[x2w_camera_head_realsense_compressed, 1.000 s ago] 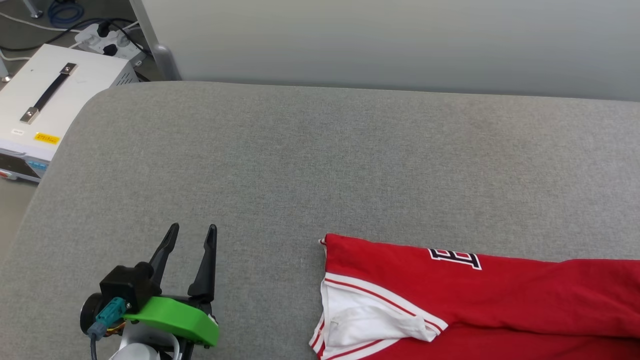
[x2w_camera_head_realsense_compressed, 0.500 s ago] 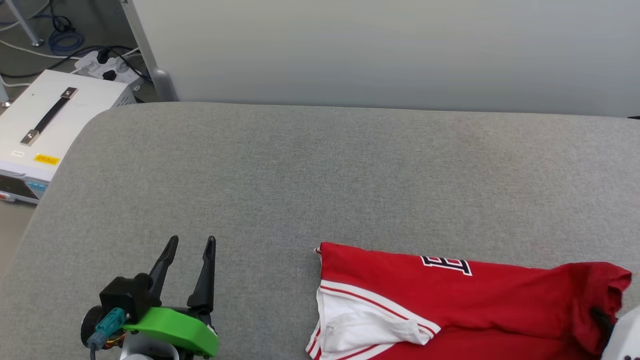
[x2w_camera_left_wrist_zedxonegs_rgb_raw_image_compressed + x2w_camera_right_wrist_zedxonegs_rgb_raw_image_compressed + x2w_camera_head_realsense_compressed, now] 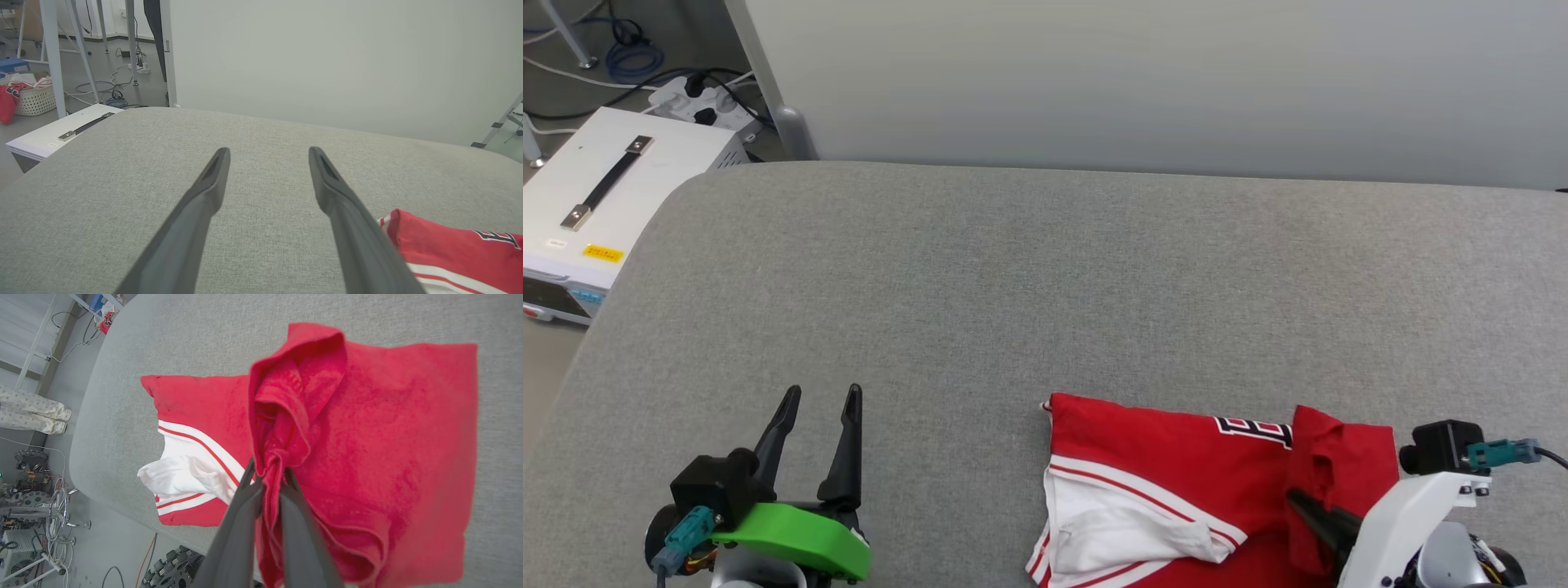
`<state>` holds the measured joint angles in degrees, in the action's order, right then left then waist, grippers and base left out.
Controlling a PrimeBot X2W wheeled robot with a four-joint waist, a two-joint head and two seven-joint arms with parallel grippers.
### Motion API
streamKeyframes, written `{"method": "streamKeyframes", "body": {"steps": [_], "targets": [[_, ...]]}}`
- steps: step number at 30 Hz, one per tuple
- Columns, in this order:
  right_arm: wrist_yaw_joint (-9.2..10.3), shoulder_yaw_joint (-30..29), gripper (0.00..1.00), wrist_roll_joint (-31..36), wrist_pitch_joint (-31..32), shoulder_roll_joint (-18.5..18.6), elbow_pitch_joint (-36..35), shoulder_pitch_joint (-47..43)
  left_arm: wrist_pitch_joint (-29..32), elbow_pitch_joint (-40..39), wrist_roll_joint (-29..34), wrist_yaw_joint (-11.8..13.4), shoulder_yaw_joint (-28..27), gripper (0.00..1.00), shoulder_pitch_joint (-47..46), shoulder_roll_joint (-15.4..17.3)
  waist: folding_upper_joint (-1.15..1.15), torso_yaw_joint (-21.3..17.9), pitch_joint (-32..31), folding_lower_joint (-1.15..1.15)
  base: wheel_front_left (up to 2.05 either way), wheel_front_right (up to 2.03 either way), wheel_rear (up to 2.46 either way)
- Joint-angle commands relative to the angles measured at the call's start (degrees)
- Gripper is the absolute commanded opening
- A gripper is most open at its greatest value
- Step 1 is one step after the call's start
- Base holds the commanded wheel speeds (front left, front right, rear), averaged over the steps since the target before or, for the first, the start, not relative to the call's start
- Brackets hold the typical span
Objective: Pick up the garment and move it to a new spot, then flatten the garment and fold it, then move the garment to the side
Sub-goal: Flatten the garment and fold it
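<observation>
Since one second ago: the right end of the garment (image 3: 1160, 457), then spread flat out to the right, has been lifted and carried leftward over the body of the shirt. The right gripper (image 3: 1294, 495) has come into the head view at near right. The whole head view has also shifted a little, so the camera moved; the table did not.

Grey padded table (image 3: 1013, 286): bare over its far and left parts. A white box with a black handle (image 3: 613, 184) stands off its far-left corner.

Garment: lies at near right on the table, close to the near edge, and is partly doubled over itself. The raised red flap hangs from the right gripper.

Right gripper (image 3: 269, 469): jaws narrow, pinching a twisted bunch of red cloth between the fingertips.

Left gripper (image 3: 823, 390): at near left, well apart from the garment, jaws wide with nothing between them, hovering over bare table.

White sleeve (image 3: 1111, 523): at the garment's left end, crumpled and not flat.

Block lettering (image 3: 1250, 429): partly covered by the flap.

Risks, as judged:
- The pinch is on a twisted wad, so the fold may land skewed or wrinkled.
- More than one layer may be caught, which would drag the lower body along.
- The garment sits near the table's near edge, so a pull that way could slide it off.
- The crumpled sleeve could be folded in as it lies.
</observation>
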<state>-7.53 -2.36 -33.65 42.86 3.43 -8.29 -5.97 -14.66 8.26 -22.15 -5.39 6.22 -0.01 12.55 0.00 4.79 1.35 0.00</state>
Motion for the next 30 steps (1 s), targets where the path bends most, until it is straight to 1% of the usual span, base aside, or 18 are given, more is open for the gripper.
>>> {"method": "streamKeyframes", "body": {"steps": [1, 2, 7, 13, 17, 25, 26, 27, 30], "targets": [[0.04, 1.1, 0.00, -0.7, 0.0, -0.3, -0.3, 0.7, -0.3, -0.2, 0.6, -0.3, -0.4, 1.00, 0.2, -0.3, 0.00, 0.6, 0.4, 0.00, 0.00, 0.00, 0.00], [0.04, 1.7, 0.00, -1.1, -0.2, -0.4, -0.1, 1.0, -0.3, -0.1, 0.6, -0.4, -0.5, 1.00, 0.2, -0.3, 0.00, 0.8, 0.6, 0.00, 0.00, 0.00, 0.00], [0.04, 6.9, 0.00, -7.3, -3.7, -0.5, 2.8, 2.5, -0.3, 0.2, 0.7, -0.7, -0.8, 1.00, -0.2, -0.2, 0.00, 2.1, 1.1, 0.00, 0.00, 0.00, 0.00], [0.04, 13.1, 0.00, -11.8, -8.4, -0.5, 7.6, 4.7, -0.3, 0.4, 1.0, -0.9, -0.8, 1.00, -0.5, -0.3, 0.00, 3.4, 1.3, 0.00, 0.00, 0.00, 0.00], [0.04, 16.6, 0.00, -13.2, -11.3, -0.5, 11.0, 6.3, -0.3, 0.7, 1.1, -1.1, -0.8, 1.00, -0.7, -0.4, 0.00, 4.1, 1.5, 0.00, 0.00, 0.00, 0.00], [0.04, 20.3, 0.00, -15.1, -17.0, -0.5, 18.4, 10.0, -0.3, 0.8, 1.3, -1.3, -0.7, 1.00, -1.2, -0.7, 0.00, 5.1, 2.3, 0.00, 0.00, 0.00, 0.00], [0.04, 20.8, 0.44, -14.9, -17.6, -0.5, 19.4, 10.5, -0.3, 0.8, 1.3, -1.3, -0.7, 1.00, -1.2, -0.8, 0.00, 5.2, 2.4, 0.00, 0.00, 0.00, 0.00], [0.04, 21.2, 1.00, -15.1, -18.0, -0.6, 20.1, 10.9, -0.3, 0.8, 1.4, -1.3, -0.7, 1.00, -1.3, -0.8, 0.00, 5.2, 2.5, 0.00, 0.00, 0.00, 0.00], [0.04, 23.4, 1.00, -16.7, -19.0, -0.6, 21.2, 11.8, -0.3, 0.9, 1.5, -1.4, -0.8, 1.00, -1.3, -1.0, 0.00, 5.2, 2.7, 0.00, 0.00, 0.00, 0.00]]}}
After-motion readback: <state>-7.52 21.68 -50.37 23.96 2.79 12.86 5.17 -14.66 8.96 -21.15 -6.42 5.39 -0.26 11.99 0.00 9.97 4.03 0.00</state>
